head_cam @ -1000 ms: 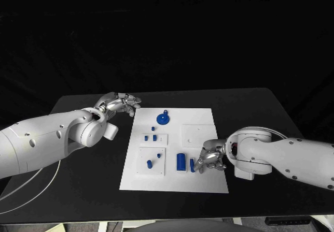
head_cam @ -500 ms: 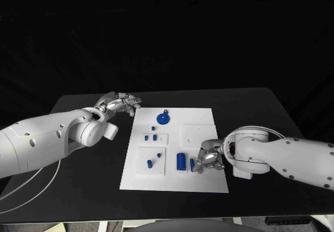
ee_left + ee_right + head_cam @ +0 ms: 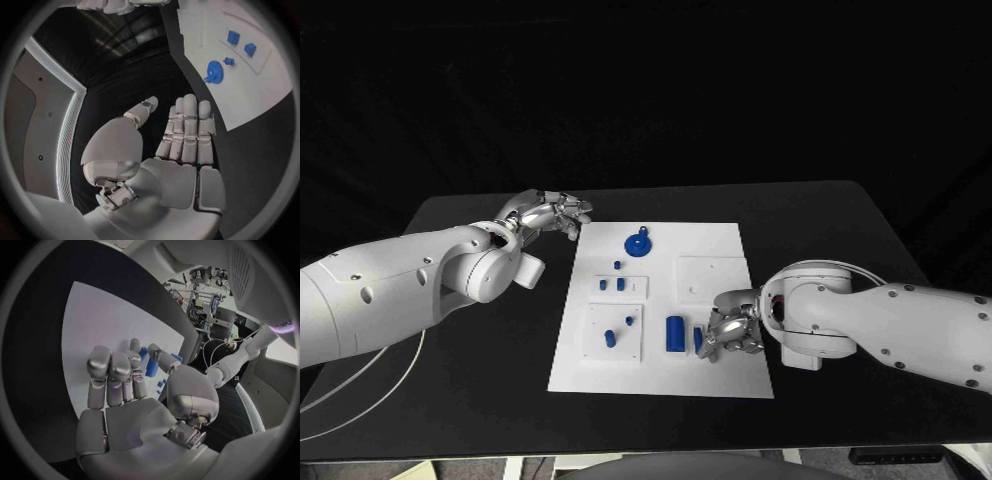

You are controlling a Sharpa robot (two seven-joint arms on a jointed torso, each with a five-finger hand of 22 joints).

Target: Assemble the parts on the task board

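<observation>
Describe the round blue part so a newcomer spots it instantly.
Start at the white task board mid-table. Near its far edge, toward the left hand, lies the round blue part. It is the only disc-shaped piece; the other blue parts are small blocks or pegs nearer the robot.

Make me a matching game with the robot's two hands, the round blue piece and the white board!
Things:
1. left hand
2. right hand
3. round blue part
4. task board

Places:
A. lies in the middle of the black table
B. at the board's far end
C. over bare table, off the board's far left corner
D. at the blue parts near the board's right edge

Pairs: 1-C, 2-D, 3-B, 4-A
</observation>
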